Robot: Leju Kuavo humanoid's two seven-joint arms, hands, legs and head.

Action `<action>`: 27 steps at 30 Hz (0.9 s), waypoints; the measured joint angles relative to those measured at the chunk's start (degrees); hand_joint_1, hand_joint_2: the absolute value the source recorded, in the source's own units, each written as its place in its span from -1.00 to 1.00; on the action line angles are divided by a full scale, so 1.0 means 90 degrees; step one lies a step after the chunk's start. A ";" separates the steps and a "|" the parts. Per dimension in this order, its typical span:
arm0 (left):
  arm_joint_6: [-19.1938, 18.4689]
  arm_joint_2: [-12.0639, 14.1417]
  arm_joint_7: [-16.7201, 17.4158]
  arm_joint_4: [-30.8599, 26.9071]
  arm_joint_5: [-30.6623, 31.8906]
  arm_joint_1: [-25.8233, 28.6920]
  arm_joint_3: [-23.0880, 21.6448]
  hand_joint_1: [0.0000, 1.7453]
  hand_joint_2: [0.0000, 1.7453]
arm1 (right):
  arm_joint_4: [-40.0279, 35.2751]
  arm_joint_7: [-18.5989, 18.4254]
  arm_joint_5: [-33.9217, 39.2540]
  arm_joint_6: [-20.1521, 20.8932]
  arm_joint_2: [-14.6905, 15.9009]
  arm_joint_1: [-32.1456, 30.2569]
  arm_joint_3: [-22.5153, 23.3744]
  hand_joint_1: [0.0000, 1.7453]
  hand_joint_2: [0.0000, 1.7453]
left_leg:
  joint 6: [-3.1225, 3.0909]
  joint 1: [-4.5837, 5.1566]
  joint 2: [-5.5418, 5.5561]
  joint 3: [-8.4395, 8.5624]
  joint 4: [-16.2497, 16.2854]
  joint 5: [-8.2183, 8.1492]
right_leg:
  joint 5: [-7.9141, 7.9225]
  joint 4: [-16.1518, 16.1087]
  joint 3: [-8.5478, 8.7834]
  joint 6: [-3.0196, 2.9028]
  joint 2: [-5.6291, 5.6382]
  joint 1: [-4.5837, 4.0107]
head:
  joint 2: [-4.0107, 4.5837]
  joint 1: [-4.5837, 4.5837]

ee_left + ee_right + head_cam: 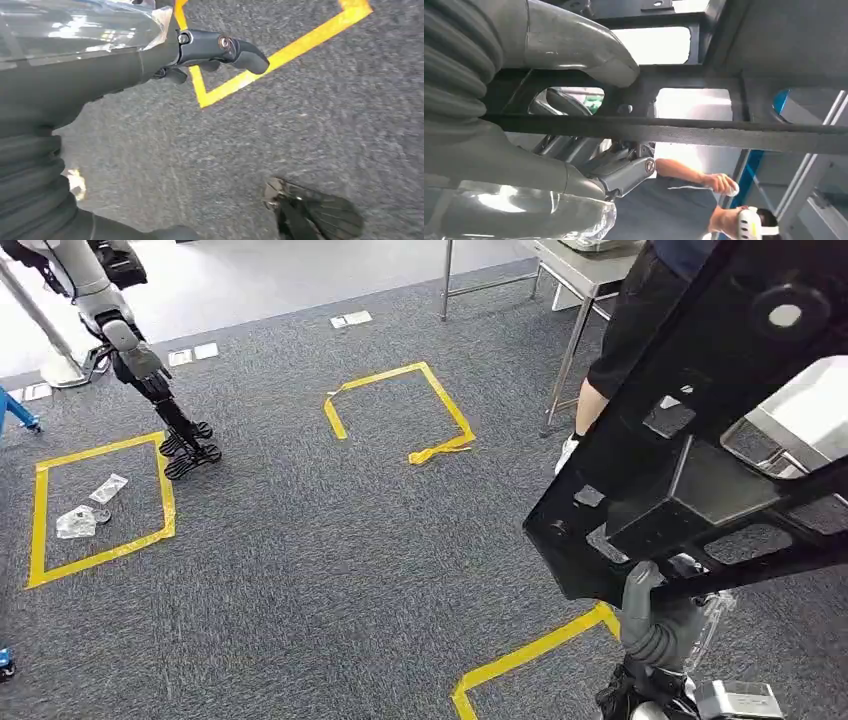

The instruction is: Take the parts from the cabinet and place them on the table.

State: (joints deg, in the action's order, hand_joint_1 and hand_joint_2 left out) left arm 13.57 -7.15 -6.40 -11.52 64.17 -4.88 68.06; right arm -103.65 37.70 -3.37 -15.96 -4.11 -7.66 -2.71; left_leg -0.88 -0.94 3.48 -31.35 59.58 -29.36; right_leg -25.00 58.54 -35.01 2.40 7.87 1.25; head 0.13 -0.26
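**Big black part held up high**

The black part (690, 440) is up in the air on the robot's right side, over the carpet (300, 560). The right hand (589, 125) grips its frame, thumb over one bar. The left hand (210, 55) hangs over the yellow tape (280, 55), fingers open, holding nothing. To do well, I think it should keep the part level and walk slowly to the desk (590, 265).
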 joint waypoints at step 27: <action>0.0097 -0.0172 0.0201 0.0005 -0.0258 -0.0028 0.0032 -1.00 1.00 | -0.0396 -0.0017 -0.0109 -0.0160 0.0240 -0.0115 0.0044 1.00 1.00 | 0.0084 -0.0096 0.0223 -0.0130 0.0157 0.0033 | -0.0114 0.0046 0.0113 -0.0159 -0.0207 -0.0012 | 0.0000 0.0046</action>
State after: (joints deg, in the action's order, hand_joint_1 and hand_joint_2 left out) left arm 14.45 -8.70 -4.59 -11.47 61.85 -5.13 68.35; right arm -107.21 37.55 -4.35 -17.40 -1.95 -8.69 -2.32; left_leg -0.12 -1.81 5.48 -32.52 61.00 -29.06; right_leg -26.03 58.95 -33.99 0.97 6.01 1.15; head 0.13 0.15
